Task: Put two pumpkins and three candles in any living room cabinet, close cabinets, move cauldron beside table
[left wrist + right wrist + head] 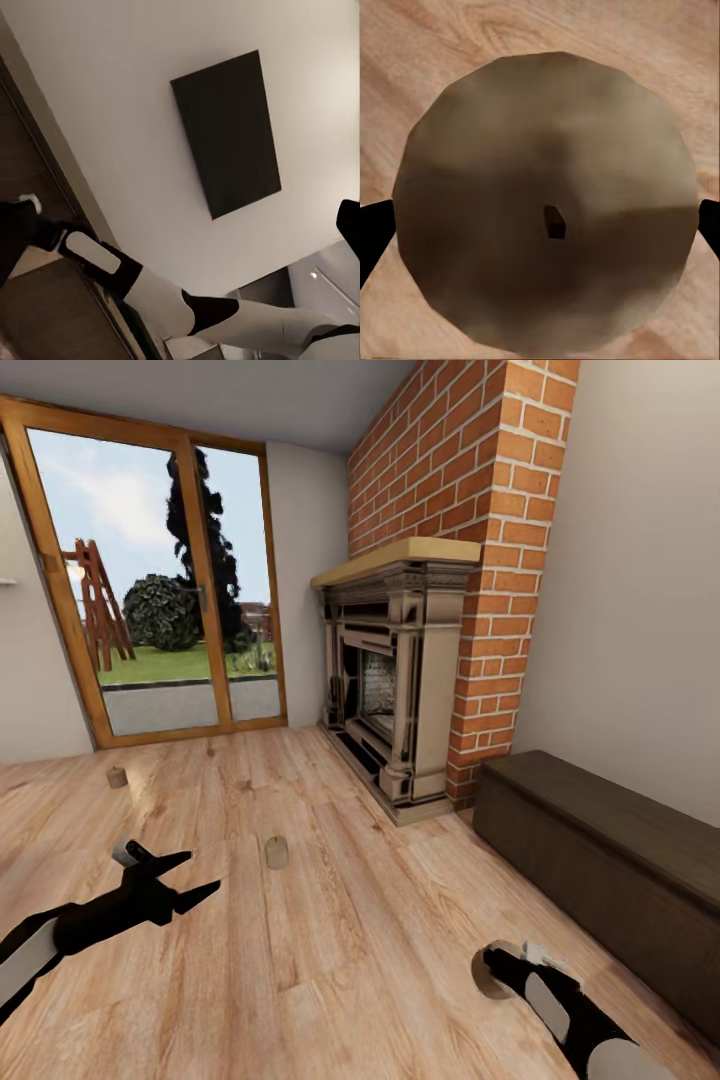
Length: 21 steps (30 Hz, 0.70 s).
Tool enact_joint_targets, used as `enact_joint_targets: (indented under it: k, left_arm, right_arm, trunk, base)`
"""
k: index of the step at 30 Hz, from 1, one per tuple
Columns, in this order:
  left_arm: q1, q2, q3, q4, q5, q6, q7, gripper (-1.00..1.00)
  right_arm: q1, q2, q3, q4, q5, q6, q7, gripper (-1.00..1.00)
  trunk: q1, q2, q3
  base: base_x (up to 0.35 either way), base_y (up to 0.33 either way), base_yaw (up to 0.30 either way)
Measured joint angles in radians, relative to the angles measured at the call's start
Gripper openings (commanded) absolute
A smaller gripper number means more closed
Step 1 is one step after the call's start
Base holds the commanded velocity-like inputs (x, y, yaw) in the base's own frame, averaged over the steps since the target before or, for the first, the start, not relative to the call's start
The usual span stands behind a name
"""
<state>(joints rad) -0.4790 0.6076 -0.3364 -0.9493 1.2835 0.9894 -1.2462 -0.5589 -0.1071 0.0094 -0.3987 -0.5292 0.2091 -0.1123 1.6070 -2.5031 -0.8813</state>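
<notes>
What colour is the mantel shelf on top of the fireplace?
Pale tan, like light wood; the mantel shelf shows best in the head view, above the fireplace.

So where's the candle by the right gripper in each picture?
Head view: candle low right, on the floor under the right gripper.
Right wrist view: the candle centre, seen from above, between black fingertips.
Left wrist view: aimed at a wall and the right arm.
Shared landmark: the floor around the candle.

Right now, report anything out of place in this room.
Candles are on the wooden floor rather than stored: one near the glass door, one mid-floor, a third between the right gripper fingers. The cabinet looks closed.
</notes>
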Motion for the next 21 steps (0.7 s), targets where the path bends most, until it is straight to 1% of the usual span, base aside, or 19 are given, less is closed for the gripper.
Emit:
enact_joint_targets:
  k: [1, 2, 3, 5, 6, 7, 8, 10, 12, 14, 17, 18, 19, 21]
  left_arm:
    - [0.0, 0.001, 0.001, 0.002, -0.002, -0.001, 0.003, 1.0]
    - [0.0, 0.001, 0.001, 0.007, -0.008, -0.001, 0.007, 1.0]
    - [-0.001, 0.003, 0.002, 0.013, -0.017, -0.002, 0.013, 1.0]
    - [-0.001, 0.01, 0.004, 0.02, -0.041, -0.004, 0.027, 1.0]
    - [-0.001, 0.013, 0.009, 0.022, -0.049, -0.005, 0.037, 1.0]
    - [-0.001, 0.014, 0.017, 0.023, -0.057, -0.006, 0.054, 1.0]
    - [-0.002, 0.016, 0.03, 0.024, -0.066, -0.006, 0.084, 1.0]
    - [-0.002, 0.017, 0.07, 0.025, -0.083, -0.006, 0.183, 1.0]
    - [-0.002, 0.017, 0.115, 0.025, -0.092, -0.005, 0.312, 1.0]
    - [-0.001, 0.016, 0.145, 0.021, -0.096, -0.006, 0.472, 1.0]
    - [-0.002, 0.012, 0.175, 0.008, -0.087, -0.006, 0.744, 1.0]
    - [-0.002, 0.006, 0.193, -0.004, -0.087, -0.007, 0.877, 1.0]
    - [-0.002, -0.002, 0.201, -0.013, -0.086, -0.01, 0.972, 1.0]
    - [-0.002, -0.029, 0.207, -0.035, -0.087, -0.025, 1.166, 1.0]
  right_arm:
    - [0.0, 0.0, 0.0, -0.067, 0.003, 0.056, -0.025, -1.0]
    - [0.0, -0.001, -0.001, -0.153, 0.007, 0.114, -0.066, -1.0]
    - [0.0, -0.001, -0.002, -0.258, 0.01, 0.176, -0.121, -1.0]
    - [0.0, 0.001, -0.002, -0.505, 0.005, 0.314, -0.268, -1.0]
    - [0.0, 0.005, -0.002, -0.598, 0.0, 0.37, -0.334, -1.0]
    - [0.001, 0.016, -0.002, -0.671, -0.014, 0.414, -0.391, -1.0]
    - [0.001, 0.032, -0.002, -0.735, -0.026, 0.451, -0.438, -1.0]
    - [0.001, 0.07, -0.002, -0.824, -0.036, 0.509, -0.506, -1.0]
    - [0.001, 0.093, -0.002, -0.869, -0.031, 0.544, -0.544, -1.0]
    - [0.001, 0.102, -0.002, -0.89, -0.033, 0.561, -0.56, -1.0]
    - [0.001, 0.106, -0.004, -0.896, -0.038, 0.569, -0.568, -1.0]
    - [0.001, 0.107, -0.004, -0.895, -0.038, 0.571, -0.569, -1.0]
    - [0.001, 0.108, -0.004, -0.894, -0.038, 0.572, -0.57, -1.0]
    - [0.001, 0.108, -0.003, -0.892, -0.037, 0.573, -0.57, -1.0]
  trunk:
    - [0.0, 0.0, 0.0]
    - [0.0, 0.0, 0.0]
    - [0.0, 0.0, 0.0]
    - [0.0, 0.0, 0.0]
    - [0.0, 0.0, 0.0]
    - [0.0, 0.0, 0.0]
    - [0.0, 0.0, 0.0]
    - [0.0, 0.0, 0.0]
    - [0.0, 0.0, 0.0]
    - [0.0, 0.0, 0.0]
    - [0.0, 0.0, 0.0]
    - [0.0, 0.0, 0.0]
    - [0.0, 0.0, 0.0]
    - [0.0, 0.0, 0.0]
  base:
    - [0.0, 0.0, 0.0]
    - [0.0, 0.0, 0.0]
    - [0.0, 0.0, 0.0]
    - [0.0, 0.0, 0.0]
    - [0.0, 0.0, 0.0]
    - [0.0, 0.0, 0.0]
    - [0.0, 0.0, 0.0]
    - [0.0, 0.0, 0.0]
    - [0.0, 0.0, 0.0]
    - [0.0, 0.0, 0.0]
    - [0.0, 0.0, 0.0]
    - [0.0, 0.0, 0.0]
    - [0.0, 0.0, 0.0]
    - [0.0, 0.0, 0.0]
